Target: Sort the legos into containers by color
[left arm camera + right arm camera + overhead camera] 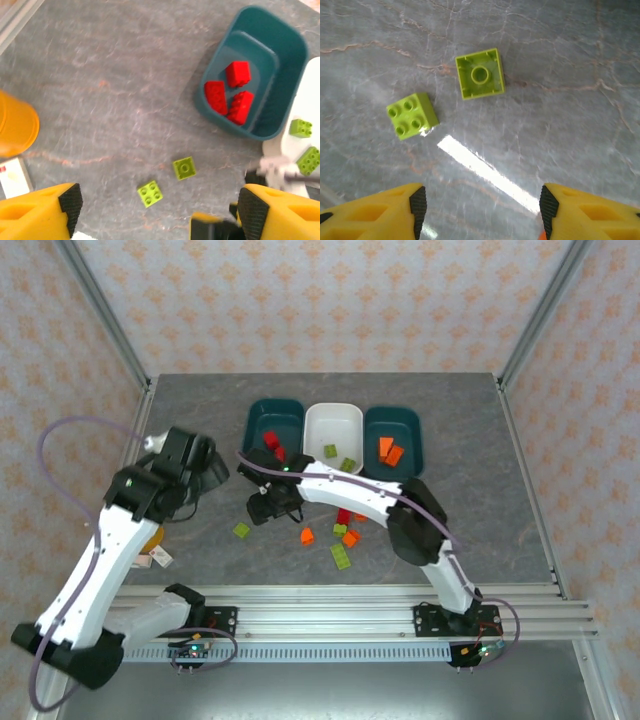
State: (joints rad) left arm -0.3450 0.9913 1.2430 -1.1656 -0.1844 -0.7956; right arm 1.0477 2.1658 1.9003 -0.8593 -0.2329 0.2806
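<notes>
Three containers stand in one row: a teal tub [285, 418], a white tub [333, 420] and a second teal tub [405, 425].

The left end effector [160, 212] is spread wide and holds nothing; its pads [71, 200] touch no brick. Ahead of it to the left stands a yellow cup [15, 130], and a small white card [15, 181] lies just beside its left finger. Just ahead, between the fingers, two light green legos [150, 193] lie on the tabletop [100, 90]. Farther ahead to the right, the first teal tub contains three red legos [237, 74]. This wrist view lets one count them, while in the top view they merge into one red patch.

The right end effector [482, 207] is also spread, with nothing between the fingers. The same two green legos lie ahead of it, apart from each other. Its wrist view shows that one has the studs up and the other lies upside down, with the hollow side visible.

In the top view, to the right of this end effector, lie one red lego [343, 516], three orange legos [307, 536] and one long green lego [341, 556]. The white tub holds two green legos [330, 451], and the second teal tub holds two orange legos [386, 447].
</notes>
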